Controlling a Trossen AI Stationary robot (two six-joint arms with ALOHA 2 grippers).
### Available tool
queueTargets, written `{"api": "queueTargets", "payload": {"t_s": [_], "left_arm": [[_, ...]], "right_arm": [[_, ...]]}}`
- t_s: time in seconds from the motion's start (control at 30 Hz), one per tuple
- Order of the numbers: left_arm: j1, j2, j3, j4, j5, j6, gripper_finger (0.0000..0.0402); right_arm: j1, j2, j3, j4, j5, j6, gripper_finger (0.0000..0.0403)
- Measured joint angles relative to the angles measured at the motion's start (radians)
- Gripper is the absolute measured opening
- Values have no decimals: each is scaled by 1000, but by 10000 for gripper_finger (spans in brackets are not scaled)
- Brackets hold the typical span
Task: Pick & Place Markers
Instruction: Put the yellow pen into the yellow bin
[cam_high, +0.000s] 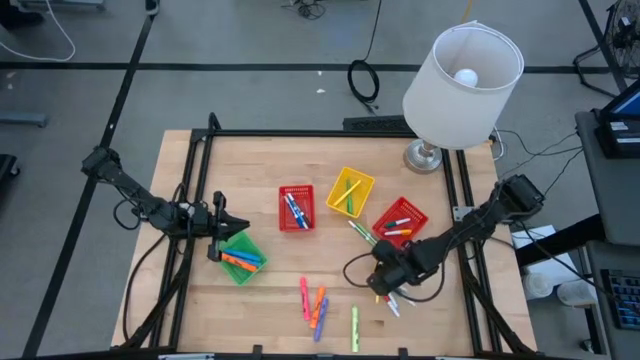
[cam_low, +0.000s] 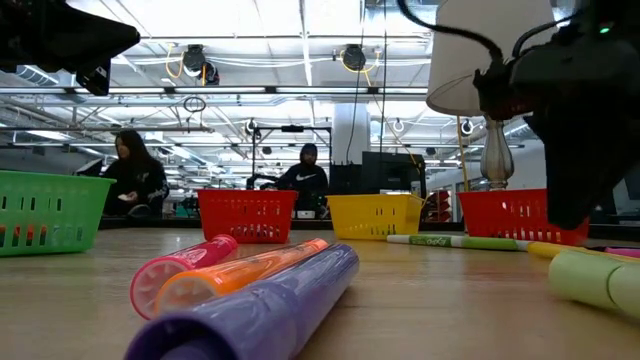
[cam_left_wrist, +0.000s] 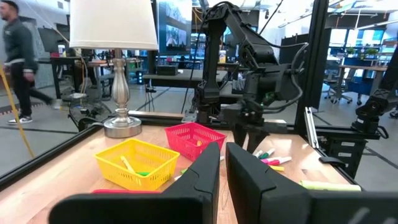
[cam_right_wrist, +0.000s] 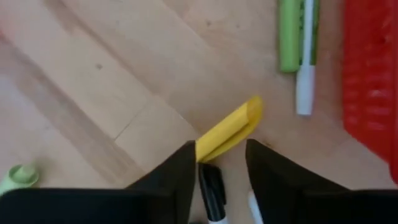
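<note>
The right hand (cam_high: 385, 287) is low over the desk (cam_high: 270, 305) near its front right, just before the red basket (cam_high: 400, 222) that holds a few markers; its fingers (cam_right_wrist: 177, 171) stand parted around the end of a yellow marker (cam_right_wrist: 230, 130) lying flat on the wood, and whether they actually touch it is hard to tell. The left hand (cam_high: 222, 231) waits beside the green basket (cam_high: 241, 257), fingers nearly together and holding nothing; pink, orange, purple and green markers (cam_high: 318, 305) lie loose near the front edge, while others rest in the second red basket (cam_high: 295, 208) and the yellow basket (cam_high: 349, 192).
</note>
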Motion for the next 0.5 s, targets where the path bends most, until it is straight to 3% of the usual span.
{"api": "queueTargets", "payload": {"t_s": [0.23,0.5], "left_arm": [[0,0,0,0,0,3,37],[0,0,0,0,0,3,37]], "right_arm": [[-26,1,-64,30,-45,27,184],[-33,-3,-135,195,-43,14,191]]}}
